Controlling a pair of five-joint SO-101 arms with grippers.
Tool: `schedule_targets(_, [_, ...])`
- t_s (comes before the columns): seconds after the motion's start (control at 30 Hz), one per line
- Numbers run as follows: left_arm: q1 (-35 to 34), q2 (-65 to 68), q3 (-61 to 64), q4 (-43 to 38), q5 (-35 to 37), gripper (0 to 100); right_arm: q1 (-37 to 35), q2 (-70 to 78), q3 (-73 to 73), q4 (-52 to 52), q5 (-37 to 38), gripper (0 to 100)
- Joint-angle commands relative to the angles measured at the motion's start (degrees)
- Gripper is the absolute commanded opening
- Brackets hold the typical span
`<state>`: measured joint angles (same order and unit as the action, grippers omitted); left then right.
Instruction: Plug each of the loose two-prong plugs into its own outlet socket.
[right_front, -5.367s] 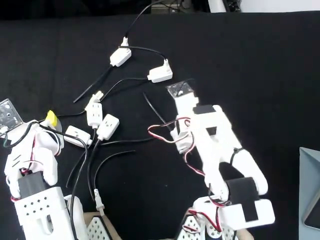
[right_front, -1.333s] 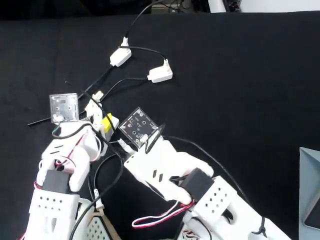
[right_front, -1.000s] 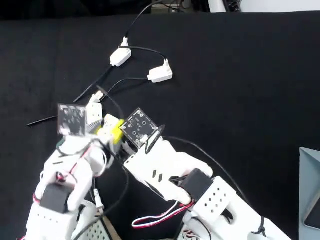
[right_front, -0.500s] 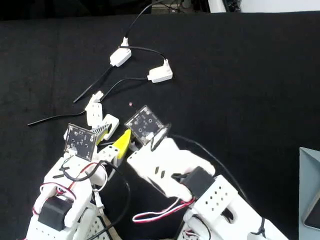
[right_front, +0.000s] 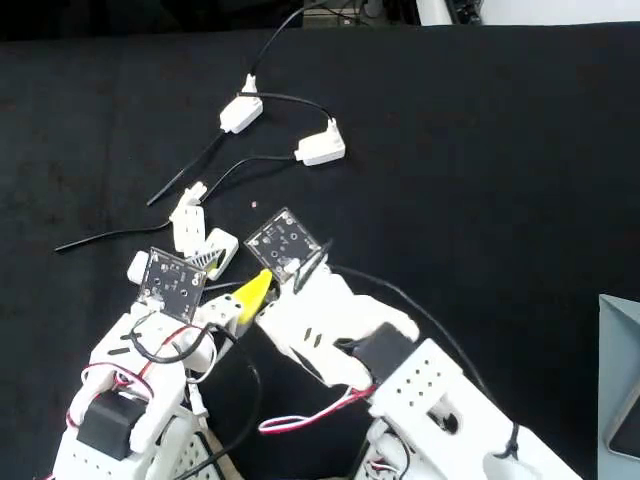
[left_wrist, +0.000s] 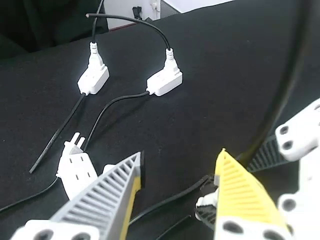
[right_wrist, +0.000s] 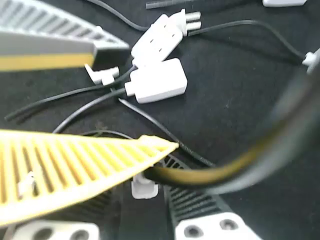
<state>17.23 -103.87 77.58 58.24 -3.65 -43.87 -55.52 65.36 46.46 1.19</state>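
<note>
Two tools, close. Left tool (left_wrist: 181, 154) gapes, empty; right tool (right_wrist: 143, 181) straddles small white plug (left_wrist: 206, 201), grip unclear. Socket block (right_wrist: 156, 80) just ahead.

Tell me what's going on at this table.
Two arms are plugging plugs into outlets. One far outlet and its neighbour each look already plugged in. Three near outlets lie among loose cords close to the arms. The left gripper hangs open and empty beside them. The right gripper is low next to it, with a small white piece, possibly a plug, at its tip.
</note>
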Motion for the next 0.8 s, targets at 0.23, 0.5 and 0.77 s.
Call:
schedule_targets(0.23, [-23.34, 0.79, -2.77, -3.43, 3.96, 25, 10.46, 0.22, -1.01, -1.41, -0.62, 1.1])
schedule_targets(0.5, [-23.16, 23.12, -9.71, -7.82, 0.35, 25, 11.43, 0.31, 3.56, -5.27, -0.35, 1.1])
schedule_targets(0.77, [-22.90, 60.04, -29.49, -8.79, 0.26, 25, 11.43, 0.31, 4.26, -5.63, -0.44, 1.1])
